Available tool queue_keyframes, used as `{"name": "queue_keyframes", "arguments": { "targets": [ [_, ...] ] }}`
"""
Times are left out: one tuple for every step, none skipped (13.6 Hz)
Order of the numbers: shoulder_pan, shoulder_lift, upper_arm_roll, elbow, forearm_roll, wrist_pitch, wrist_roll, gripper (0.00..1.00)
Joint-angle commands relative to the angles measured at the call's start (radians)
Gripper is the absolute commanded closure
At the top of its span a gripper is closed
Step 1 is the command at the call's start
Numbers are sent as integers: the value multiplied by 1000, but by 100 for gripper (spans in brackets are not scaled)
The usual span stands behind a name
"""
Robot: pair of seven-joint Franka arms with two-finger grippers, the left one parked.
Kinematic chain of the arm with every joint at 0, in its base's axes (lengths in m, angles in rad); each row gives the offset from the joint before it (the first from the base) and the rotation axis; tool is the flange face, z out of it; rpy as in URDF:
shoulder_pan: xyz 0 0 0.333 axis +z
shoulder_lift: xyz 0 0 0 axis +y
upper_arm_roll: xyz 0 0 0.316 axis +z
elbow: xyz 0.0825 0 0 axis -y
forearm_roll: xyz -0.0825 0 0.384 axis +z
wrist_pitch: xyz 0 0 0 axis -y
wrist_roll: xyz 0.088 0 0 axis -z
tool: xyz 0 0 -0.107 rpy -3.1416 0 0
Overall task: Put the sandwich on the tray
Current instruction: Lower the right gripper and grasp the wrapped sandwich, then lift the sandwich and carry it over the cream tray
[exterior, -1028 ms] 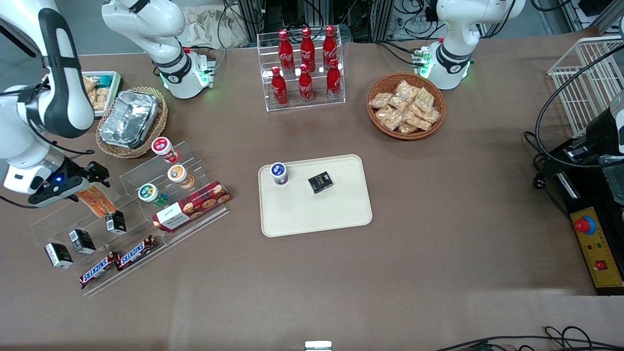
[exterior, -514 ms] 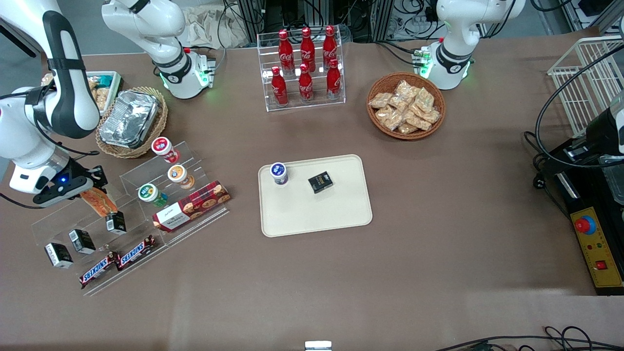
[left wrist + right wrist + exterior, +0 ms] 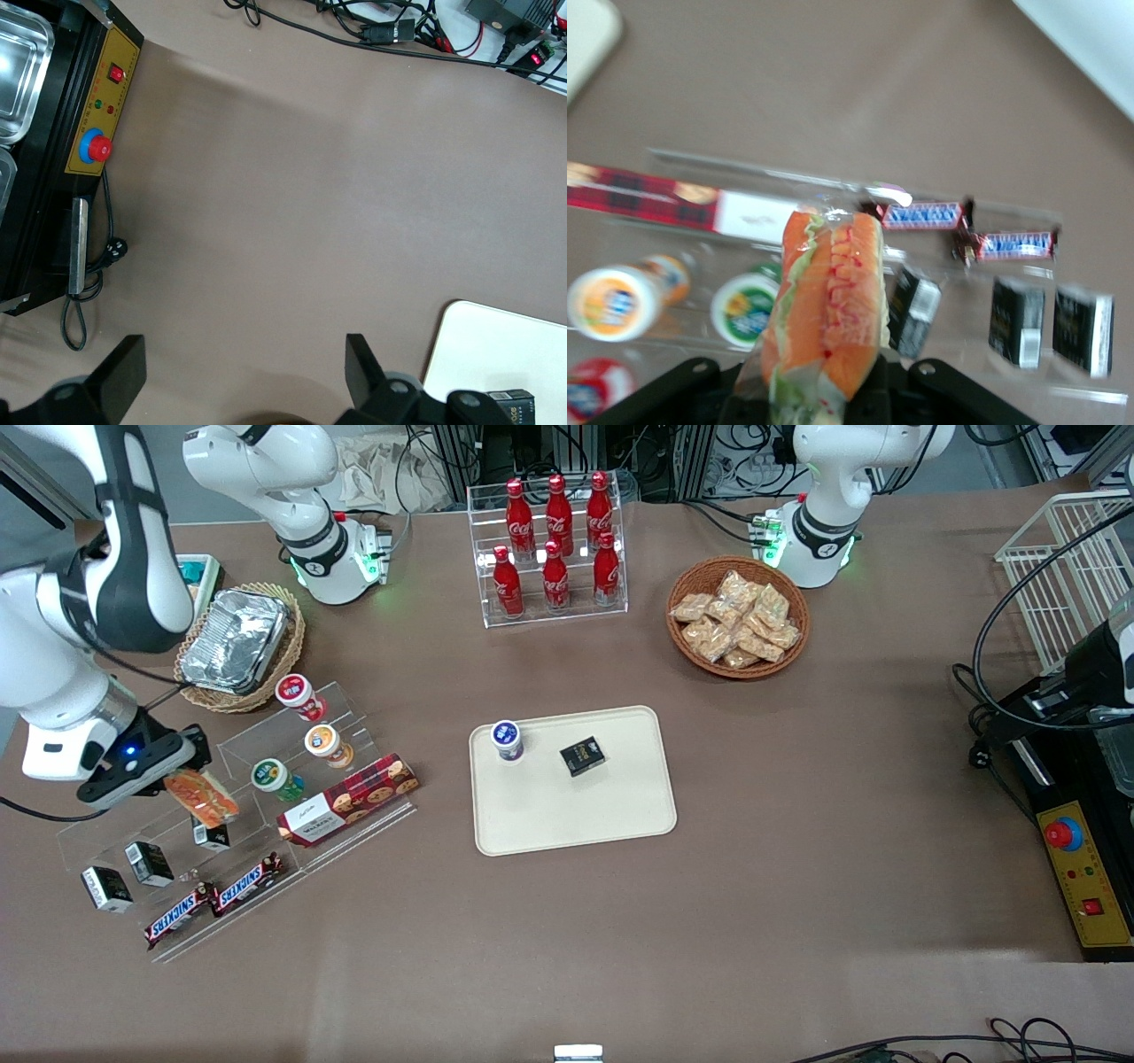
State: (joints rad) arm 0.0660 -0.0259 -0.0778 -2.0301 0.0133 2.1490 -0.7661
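My right gripper (image 3: 168, 779) is shut on the sandwich (image 3: 202, 797), a wrapped wedge with orange, red and green filling. It holds it in the air above the clear acrylic shelf (image 3: 159, 824) at the working arm's end of the table. In the right wrist view the sandwich (image 3: 828, 305) sticks out from between the black fingers, over the shelf's cups and small boxes. The cream tray (image 3: 611, 815) lies flat mid-table, far from the gripper toward the parked arm's end. On it stand a blue-lidded cup (image 3: 507, 740) and a small black box (image 3: 582, 755).
The shelf holds three cups (image 3: 276, 776), a red plaid cookie box (image 3: 347, 799), small black boxes (image 3: 146, 861) and two Snickers bars (image 3: 213, 899). A foil container in a basket (image 3: 237, 642), a cola bottle rack (image 3: 554, 549) and a snack packet basket (image 3: 737, 618) stand farther from the camera.
The gripper has lifted the sandwich off the shelf and carried it slightly toward the tray. The arm's upper part has risen.
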Motion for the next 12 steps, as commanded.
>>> {"name": "queue_keyframes", "arguments": {
  "targets": [
    [133,18,-10,86,-3,-69,-2,100],
    [176,30,-10,100,-1,-69,2,100],
    [226,53,-8,123,4,-67,2,100],
    [282,84,-8,155,10,-67,2,100],
    [335,134,-8,198,13,-66,5,100],
    [386,190,-8,247,14,-67,31,100],
    [420,248,-10,283,14,-63,80,100],
    [454,303,-8,316,13,-54,121,100],
    [503,372,-8,373,11,-46,148,100],
    [541,444,-10,442,11,-32,157,100],
    [567,521,-8,509,13,-17,163,100],
    [577,593,-5,562,22,11,165,100]
  ]
}}
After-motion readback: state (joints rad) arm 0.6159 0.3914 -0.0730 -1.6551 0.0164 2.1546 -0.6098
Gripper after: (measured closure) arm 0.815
